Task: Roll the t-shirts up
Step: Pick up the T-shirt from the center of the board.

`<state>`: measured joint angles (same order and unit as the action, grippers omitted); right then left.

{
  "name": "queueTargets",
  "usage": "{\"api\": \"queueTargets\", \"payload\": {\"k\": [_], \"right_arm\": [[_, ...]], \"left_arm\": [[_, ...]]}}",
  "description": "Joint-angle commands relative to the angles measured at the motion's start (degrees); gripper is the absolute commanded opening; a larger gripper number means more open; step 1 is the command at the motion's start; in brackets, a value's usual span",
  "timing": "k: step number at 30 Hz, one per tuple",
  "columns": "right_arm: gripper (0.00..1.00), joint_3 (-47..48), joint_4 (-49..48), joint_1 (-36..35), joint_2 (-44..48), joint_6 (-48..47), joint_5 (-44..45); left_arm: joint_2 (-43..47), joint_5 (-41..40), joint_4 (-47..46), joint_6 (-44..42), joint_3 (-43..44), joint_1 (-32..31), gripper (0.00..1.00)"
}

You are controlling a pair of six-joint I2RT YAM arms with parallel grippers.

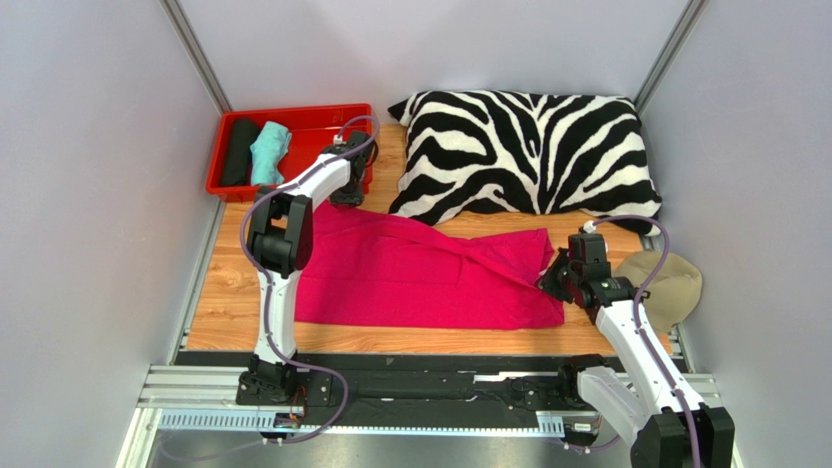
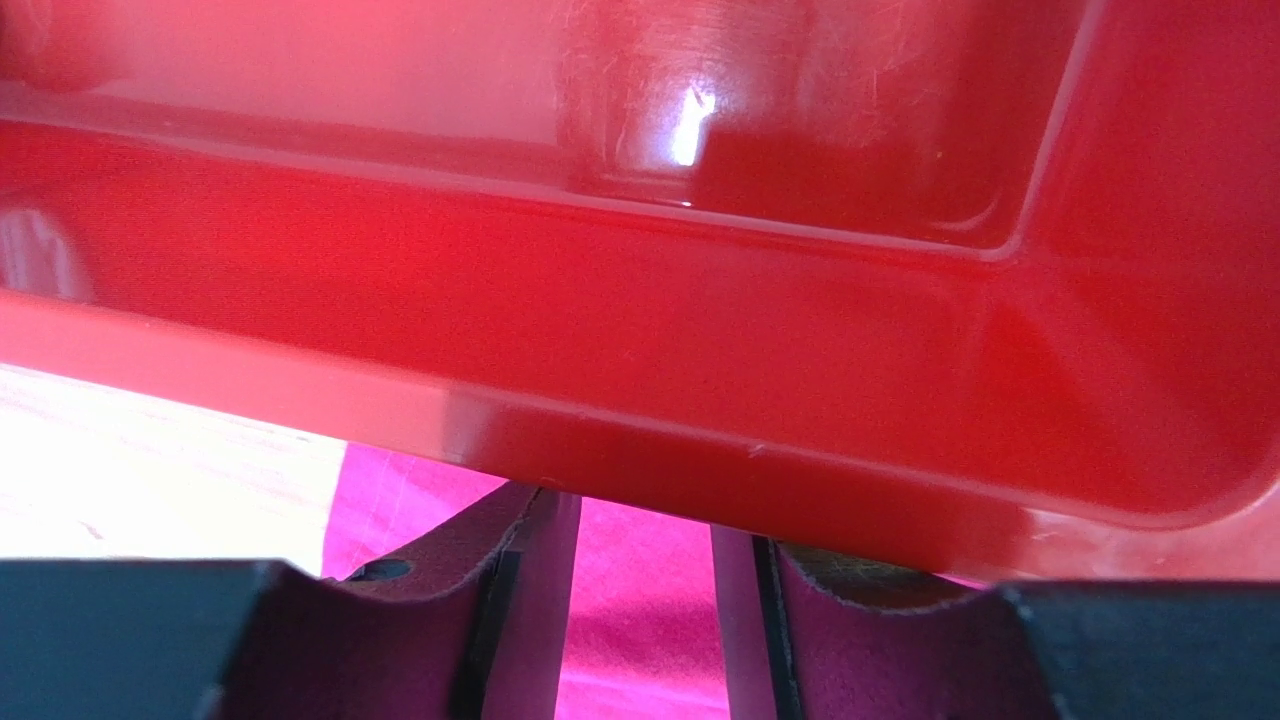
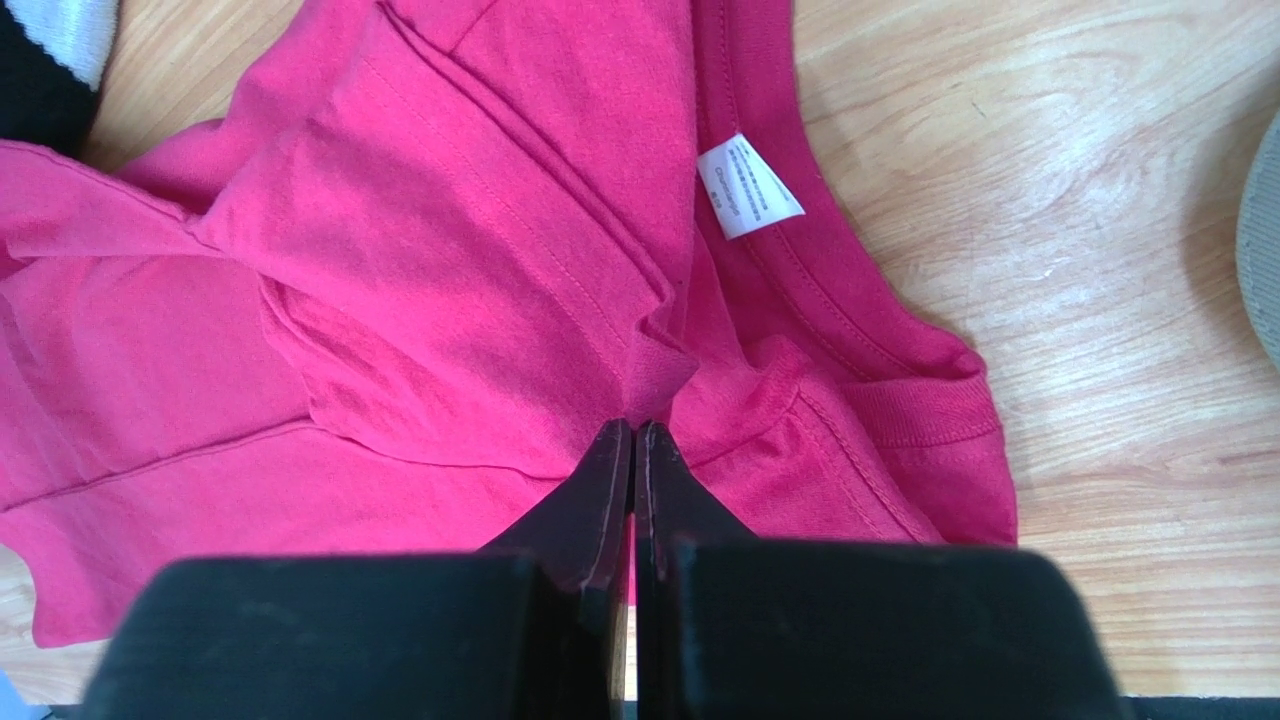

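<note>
A magenta-pink t-shirt [image 1: 420, 273] lies spread across the wooden table, wrinkled toward its right end. My right gripper [image 1: 549, 277] is at that right end, near the collar. In the right wrist view the right gripper [image 3: 634, 428] is shut on a puckered pinch of the t-shirt [image 3: 451, 270], just below its white label [image 3: 747, 185]. My left gripper [image 1: 348, 191] is at the shirt's far left corner, against the red tray. The left wrist view has the left gripper [image 2: 643, 518] with jaws apart over the t-shirt [image 2: 639, 630], its tips hidden under the tray's rim [image 2: 751, 450].
The red tray [image 1: 293, 112] at the back left holds a black roll [image 1: 239, 151] and a teal roll [image 1: 269, 151]. A zebra-striped pillow [image 1: 527, 151] fills the back of the table. A beige cap [image 1: 676, 283] lies at the right edge, beside my right arm.
</note>
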<state>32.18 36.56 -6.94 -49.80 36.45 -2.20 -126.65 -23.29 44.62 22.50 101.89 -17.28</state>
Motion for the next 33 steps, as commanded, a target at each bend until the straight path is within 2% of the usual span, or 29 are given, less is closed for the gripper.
{"api": "queueTargets", "payload": {"k": [1, 8, 12, 19, 22, 25, 28, 33], "right_arm": [[0.0, 0.51, -3.16, -0.18, -0.3, 0.2, -1.32], [0.0, 1.04, -3.33, -0.18, -0.12, -0.76, -1.41], [0.0, 1.39, -3.24, -0.18, 0.49, -1.11, -1.49], [0.0, 2.0, -3.33, -0.18, 1.02, -1.46, -2.55], [0.0, 2.36, -3.07, -0.18, 1.02, -1.64, -3.16], [0.0, 2.8, -2.89, -0.09, 1.37, -1.82, -3.51], [0.0, 3.15, -2.54, -0.18, 1.72, -1.82, -3.52], [0.0, 2.62, -4.21, -0.18, -0.11, -1.29, -4.22]], "left_arm": [[-2.02, -0.18, 1.96, 1.4, 4.54, 0.32, 0.45], [-5.18, 2.37, 4.77, 4.83, 7.01, -0.12, 0.51], [-5.27, 2.1, 4.77, 6.15, 7.1, -0.3, 0.49], [-5.19, 2.28, 5.56, 8.26, 7.19, -0.91, 0.39], [-5.27, 2.55, 5.92, 8.52, 7.36, -1.09, 0.28], [-5.01, 3.16, 6.18, 8.61, 7.01, -1.35, 0.08], [-3.7, 3.34, 5.83, 10.01, 4.3, -1.44, 0.0], [1.93, 3.78, 2.67, 12.56, -3.87, -1.35, 0.0]]}}
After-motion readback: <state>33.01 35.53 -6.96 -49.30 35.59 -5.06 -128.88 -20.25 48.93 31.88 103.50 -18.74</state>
